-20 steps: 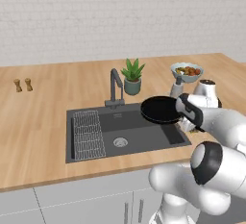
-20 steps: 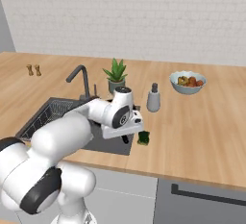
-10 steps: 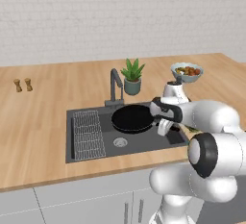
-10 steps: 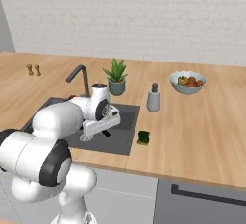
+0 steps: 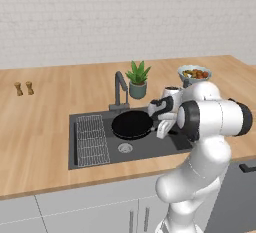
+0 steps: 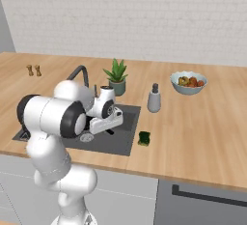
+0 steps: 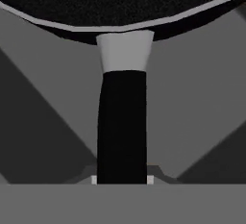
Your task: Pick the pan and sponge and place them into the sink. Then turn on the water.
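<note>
- Pan (image 5: 132, 124), round, shallow and mostly black, hangs over the middle of the large rectangular dark grey recessed sink (image 5: 85, 160), with its short black handle (image 7: 122, 127) pointing toward the robot's arm.
- From the left base view I cannot tell whether the pan's underside touches the basin floor or sits just above it.
- Two-finger hand (image 5: 161, 118) of the white arm is nearly closed and clamps the end of the pan's handle; in the hand view the handle runs straight up from between the fingertips to the pan's rim (image 7: 120, 26).
- Round steel drain (image 5: 125, 148) lies in the basin floor just in front of the pan.
- Wire rack insert (image 5: 92, 139) fills the left part of the sink, beside the pan and apart from it.
- Small rectangular sponge (image 6: 144, 138), yellow with a green top, lies on the wooden desk (image 5: 35, 127) just beside the sink's right edge, outside the basin.
- Dark grey angular faucet (image 5: 119, 88) stands behind the sink, its spout reaching over the basin.
- Potted green plant (image 5: 138, 79) stands just right of the faucet.
- Grey soap dispenser (image 6: 154, 98) stands farther right, near the sink's back right corner.
- Grey bowl of fruit (image 6: 188, 82) sits well to the right on the desk.
- Two small brown shakers (image 5: 24, 88) stand together far to the left.
</note>
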